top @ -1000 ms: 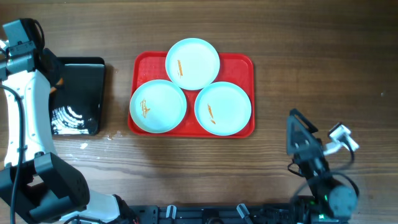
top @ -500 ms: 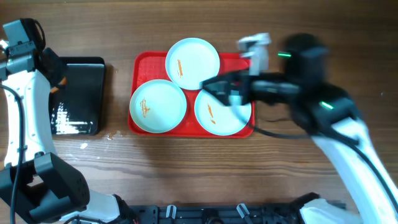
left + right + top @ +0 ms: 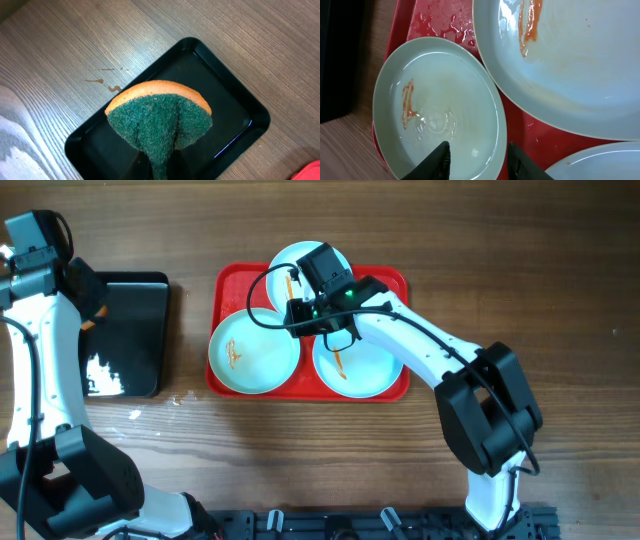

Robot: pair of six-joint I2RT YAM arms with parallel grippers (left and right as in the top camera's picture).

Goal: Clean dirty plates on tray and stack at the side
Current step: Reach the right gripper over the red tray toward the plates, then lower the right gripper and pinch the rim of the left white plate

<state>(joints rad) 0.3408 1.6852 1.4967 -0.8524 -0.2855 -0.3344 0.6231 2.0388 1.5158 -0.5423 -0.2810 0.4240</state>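
Note:
Three pale plates with orange smears lie on the red tray (image 3: 228,288): the left plate (image 3: 250,352), the right plate (image 3: 365,360) and the top plate (image 3: 300,262), partly under my right arm. My right gripper (image 3: 297,320) is low over the tray. In the right wrist view it (image 3: 479,146) stands open astride the left plate's (image 3: 435,105) right rim, one finger over the plate, the other over wet tray (image 3: 445,20). The top plate (image 3: 570,65) and an edge of the right plate (image 3: 600,165) show there too. My left gripper (image 3: 88,298) is shut on a green-and-orange sponge (image 3: 159,112).
A black bin (image 3: 130,330) holding a little water stands left of the tray, and the sponge hangs above it (image 3: 235,105). Small drops and stains mark the wood (image 3: 175,398) between bin and tray. Bare wooden table lies to the right of the tray.
My right arm has swung from the table's front right onto the tray and come down at the left plate's rim, its jaws narrowing. The left arm and sponge have not moved.

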